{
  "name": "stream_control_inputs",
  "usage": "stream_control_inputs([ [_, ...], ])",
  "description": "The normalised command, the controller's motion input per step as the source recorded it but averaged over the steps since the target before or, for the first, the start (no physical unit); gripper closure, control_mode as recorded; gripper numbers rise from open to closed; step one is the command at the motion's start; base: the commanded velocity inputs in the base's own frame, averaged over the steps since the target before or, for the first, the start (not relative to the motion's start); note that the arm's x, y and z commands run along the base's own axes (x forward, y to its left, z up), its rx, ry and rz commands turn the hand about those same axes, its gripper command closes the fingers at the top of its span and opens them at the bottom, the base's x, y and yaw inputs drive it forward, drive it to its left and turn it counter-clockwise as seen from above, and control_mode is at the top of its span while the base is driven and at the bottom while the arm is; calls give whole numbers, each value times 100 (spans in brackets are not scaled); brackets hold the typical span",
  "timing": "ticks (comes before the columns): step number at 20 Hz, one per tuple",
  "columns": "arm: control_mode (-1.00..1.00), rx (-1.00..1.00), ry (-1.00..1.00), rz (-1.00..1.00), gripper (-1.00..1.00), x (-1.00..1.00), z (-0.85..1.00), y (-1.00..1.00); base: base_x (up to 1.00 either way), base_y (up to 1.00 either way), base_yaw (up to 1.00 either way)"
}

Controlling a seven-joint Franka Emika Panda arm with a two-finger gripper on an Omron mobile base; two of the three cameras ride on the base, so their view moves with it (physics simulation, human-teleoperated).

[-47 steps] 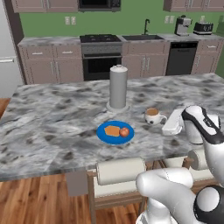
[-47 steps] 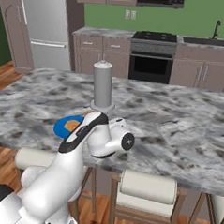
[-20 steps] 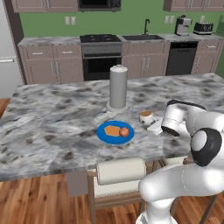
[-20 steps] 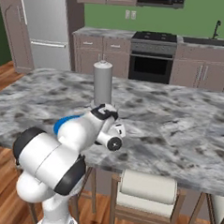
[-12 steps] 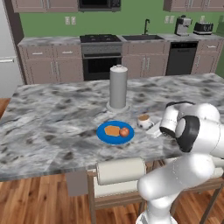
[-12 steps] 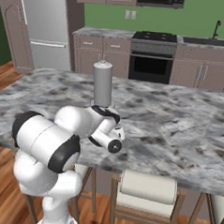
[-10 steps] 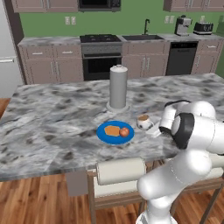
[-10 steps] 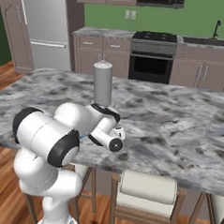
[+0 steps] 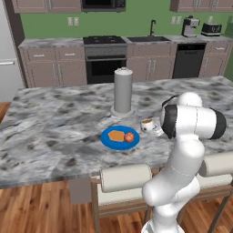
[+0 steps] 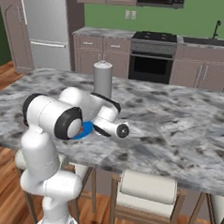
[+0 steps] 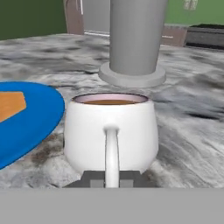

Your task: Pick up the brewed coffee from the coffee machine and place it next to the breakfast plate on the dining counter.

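Hiding jaws (state unclear), arm (image 9: 191, 122) crowds brewed coffee (image 9: 147, 124) beside breakfast plate (image 9: 109, 139).

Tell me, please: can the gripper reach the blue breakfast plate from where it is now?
Probably yes. The gripper sits at the mug, and the breakfast plate lies just beside it on the dining counter, with nothing between them.

Arm folded low, tool (image 11: 111, 178) level, fingertips close either side of a handle.
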Motion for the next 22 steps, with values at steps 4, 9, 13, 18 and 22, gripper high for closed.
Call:
stream_control_inputs([
  [4,-100,0,9,7,100,58,-49,-2,0,0,0],
  [9,-100,0,0,15,100,35,-93,-2,0,0,0],
  [13,-100,-1,0,21,-100,5,-84,3,0,0,0],
  [18,-100,-10,0,25,-100,-67,-18,50,0,0,0],
  [22,-100,-21,-4,24,-100,-100,-3,89,0,0,0],
])
